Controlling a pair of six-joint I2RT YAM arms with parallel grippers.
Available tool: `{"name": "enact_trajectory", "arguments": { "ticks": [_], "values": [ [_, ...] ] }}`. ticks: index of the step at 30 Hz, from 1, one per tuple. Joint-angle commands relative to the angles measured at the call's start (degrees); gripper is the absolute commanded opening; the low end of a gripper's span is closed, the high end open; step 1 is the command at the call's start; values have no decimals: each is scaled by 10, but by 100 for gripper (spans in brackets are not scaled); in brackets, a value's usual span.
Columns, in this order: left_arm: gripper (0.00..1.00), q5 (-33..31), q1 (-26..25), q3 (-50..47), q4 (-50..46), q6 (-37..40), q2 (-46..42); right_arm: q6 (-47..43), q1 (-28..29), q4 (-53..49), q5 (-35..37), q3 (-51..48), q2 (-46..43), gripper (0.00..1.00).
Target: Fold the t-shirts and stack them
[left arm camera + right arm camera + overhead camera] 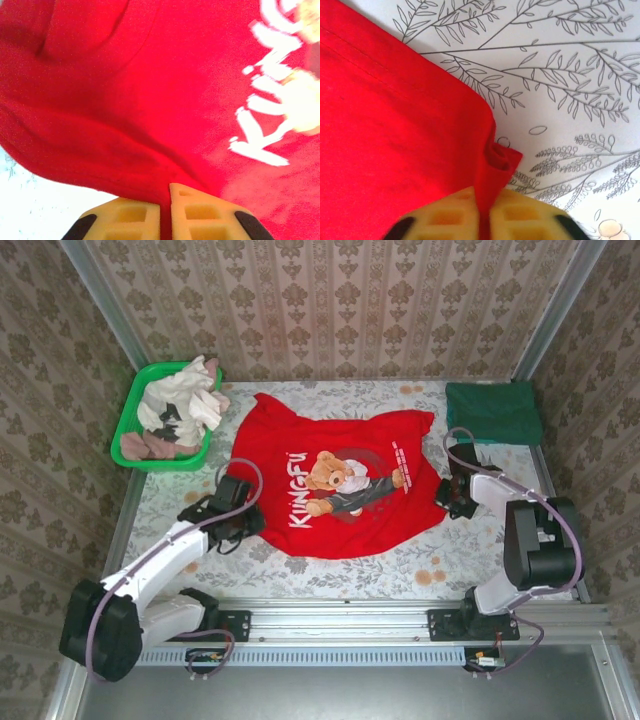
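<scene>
red t-shirt (290, 435) spread on worktop (420, 565), long axis crosswise; left end effector (167, 195) clamped on its left edge, right end effector (482, 199) clamped on its right corner; green t-shirt (493, 410) folded far right.

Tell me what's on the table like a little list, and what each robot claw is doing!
red shirt: spread out mid-table, bear picture and white letters facing up
green shirt: looks folded, far right corner
basket: green, far left, holding pale clothes
left claw: shut on the red shirt's left edge
right claw: shut on a right corner of the red shirt
table: has a flowery cover
</scene>
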Motion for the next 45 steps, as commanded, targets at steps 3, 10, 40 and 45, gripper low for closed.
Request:
{"name": "enact_trajectory", "arguments": {
  "ticks": [3, 10, 40, 45],
  "values": [
    [0, 9, 47, 141, -66, 92, 14, 9, 38, -72, 2, 72, -155, 0],
    [0, -35, 79, 419, -210, 192, 43, -18, 76, -180, 46, 256, -256, 0],
    [72, 23, 12, 151, -112, 153, 80, -64, 42, -84, 101, 171, -72, 0],
    [67, 23, -148, 32, -104, 19, 31, -60, 45, -84, 105, 122, -113, 0]
  ]
}}
